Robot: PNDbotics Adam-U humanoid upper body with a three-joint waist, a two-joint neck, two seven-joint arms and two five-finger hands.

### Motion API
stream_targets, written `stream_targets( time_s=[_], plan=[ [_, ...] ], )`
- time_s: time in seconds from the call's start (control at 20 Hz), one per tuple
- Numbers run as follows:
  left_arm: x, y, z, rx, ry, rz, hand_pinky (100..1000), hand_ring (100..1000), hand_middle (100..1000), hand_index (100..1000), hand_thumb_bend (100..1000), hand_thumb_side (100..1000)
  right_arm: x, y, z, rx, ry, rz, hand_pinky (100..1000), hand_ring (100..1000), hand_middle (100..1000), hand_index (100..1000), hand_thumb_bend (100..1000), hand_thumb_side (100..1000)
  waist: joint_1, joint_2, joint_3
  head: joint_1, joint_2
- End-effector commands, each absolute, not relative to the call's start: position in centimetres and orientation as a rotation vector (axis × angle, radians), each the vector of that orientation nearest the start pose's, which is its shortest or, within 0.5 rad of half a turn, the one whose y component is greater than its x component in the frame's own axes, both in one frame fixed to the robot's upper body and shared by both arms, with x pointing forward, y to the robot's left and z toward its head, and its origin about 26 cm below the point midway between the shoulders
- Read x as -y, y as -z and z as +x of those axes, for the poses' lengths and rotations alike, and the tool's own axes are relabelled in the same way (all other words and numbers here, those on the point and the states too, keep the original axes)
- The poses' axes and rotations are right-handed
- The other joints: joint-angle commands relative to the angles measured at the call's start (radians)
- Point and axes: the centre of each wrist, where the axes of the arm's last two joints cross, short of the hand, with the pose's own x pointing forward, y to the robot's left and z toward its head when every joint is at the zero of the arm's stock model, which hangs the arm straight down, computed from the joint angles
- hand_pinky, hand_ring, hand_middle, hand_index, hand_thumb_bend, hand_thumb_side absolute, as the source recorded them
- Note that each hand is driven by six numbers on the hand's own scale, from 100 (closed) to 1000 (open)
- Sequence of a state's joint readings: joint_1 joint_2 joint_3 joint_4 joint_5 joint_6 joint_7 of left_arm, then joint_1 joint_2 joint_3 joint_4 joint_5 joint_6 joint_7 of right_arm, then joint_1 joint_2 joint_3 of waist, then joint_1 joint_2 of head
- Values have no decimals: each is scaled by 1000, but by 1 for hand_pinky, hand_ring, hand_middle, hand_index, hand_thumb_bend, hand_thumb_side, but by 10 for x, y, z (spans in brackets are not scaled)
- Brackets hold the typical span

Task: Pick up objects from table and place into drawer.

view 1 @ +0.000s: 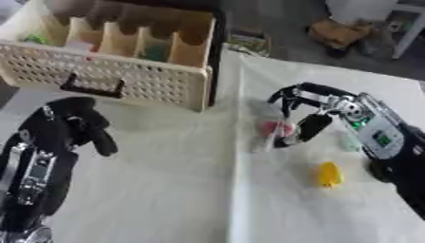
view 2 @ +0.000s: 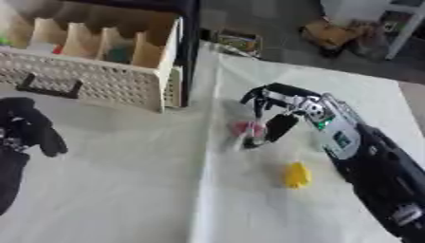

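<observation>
We reach across the white-covered table (view 1: 166, 190) with our right hand (view 1: 319, 107), its fingers curved down over a small pink-and-pale object (view 1: 276, 129) that lies near the table's middle, just right of a crease in the cloth; the thumb sits against the object's right side, but we cannot tell whether the fingers have closed on it or only arch over it. The object looks small and light, perhaps partly clear plastic, and we judge it could slide on the cloth or slip from a pinch, so a hold across its middle, thumb on one side and fingers on the other, seems the safest bet. A yellow object (view 1: 329, 174), also small, lies nearer to us and to the right, well apart from the hand. Our left hand (view 1: 79, 123) is raised above the left side of the table, fingers curled and holding nothing. The cream perforated drawer (view 1: 108, 76) stands open at the upper left, divided by upright partitions, with a few coloured items already inside. Between the pink object and the drawer the cloth lies bare, so the path is open, though the drawer's front wall and its dark handle (view 1: 93, 88) must be cleared from above.
</observation>
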State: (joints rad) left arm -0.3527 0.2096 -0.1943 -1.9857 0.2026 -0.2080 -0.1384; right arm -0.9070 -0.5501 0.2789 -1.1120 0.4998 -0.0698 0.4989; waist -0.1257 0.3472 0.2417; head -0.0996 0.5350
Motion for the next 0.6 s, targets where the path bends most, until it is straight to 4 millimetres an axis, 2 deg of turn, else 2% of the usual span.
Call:
stream_targets(
  time_s=[0.05, 0.6],
  plan=[
    [-186, -198, 298, 2449, 489, -476, 446, 399, 537, 756, 100, 636, 281, -238, 459, 1517, -1405, -626, 713, 701, 461, 817, 657, 239, 5, -16, 2, 1, -1],
    [-185, -200, 299, 2445, 487, -483, 443, 397, 535, 753, 100, 637, 287, -231, 460, 1515, -1354, -615, 614, 642, 402, 757, 619, 186, -1, -13, 7, 6, -1]
  ],
)
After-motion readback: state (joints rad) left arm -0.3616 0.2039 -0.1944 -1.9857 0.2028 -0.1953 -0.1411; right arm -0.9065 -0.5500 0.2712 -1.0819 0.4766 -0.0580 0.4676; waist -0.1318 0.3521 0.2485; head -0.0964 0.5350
